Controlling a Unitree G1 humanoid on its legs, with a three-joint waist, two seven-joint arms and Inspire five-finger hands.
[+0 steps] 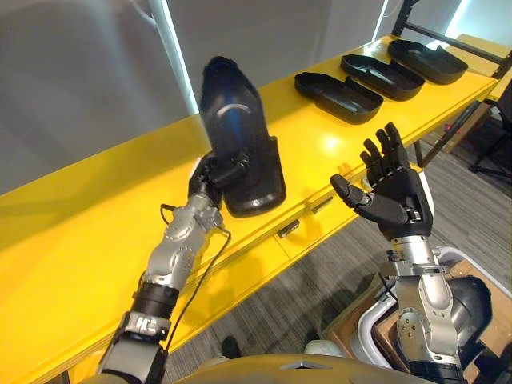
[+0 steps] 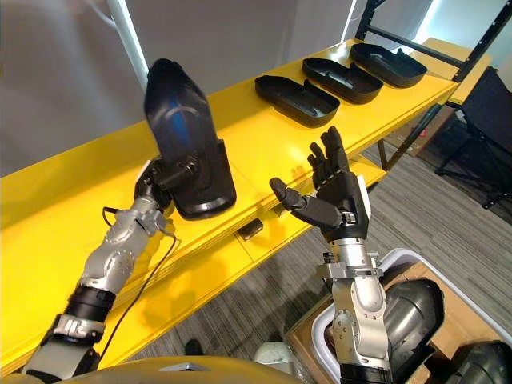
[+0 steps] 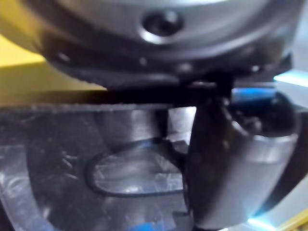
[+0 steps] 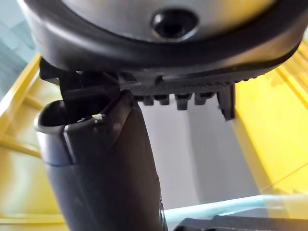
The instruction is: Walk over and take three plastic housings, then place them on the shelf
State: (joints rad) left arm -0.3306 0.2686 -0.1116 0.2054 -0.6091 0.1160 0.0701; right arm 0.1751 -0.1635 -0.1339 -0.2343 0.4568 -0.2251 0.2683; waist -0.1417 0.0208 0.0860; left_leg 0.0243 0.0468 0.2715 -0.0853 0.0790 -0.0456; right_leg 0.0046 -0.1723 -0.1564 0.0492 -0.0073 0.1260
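My left robot hand [image 1: 205, 182] clamps a black plastic housing [image 1: 232, 120] upright at the yellow shelf [image 1: 104, 208]; my right robot hand [image 1: 398, 196] has its fingers spread and holds nothing.

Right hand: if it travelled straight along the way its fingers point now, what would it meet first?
Likely the grey wall behind the yellow shelf: the right hand is open, fingers angled up and forward over the shelf. The nearest lying housing sits just left of that line; depth is unclear.

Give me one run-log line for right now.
left hand: shut on housing, held on end at shelf | right hand: open, empty, raised | three housings: lying on shelf, far right
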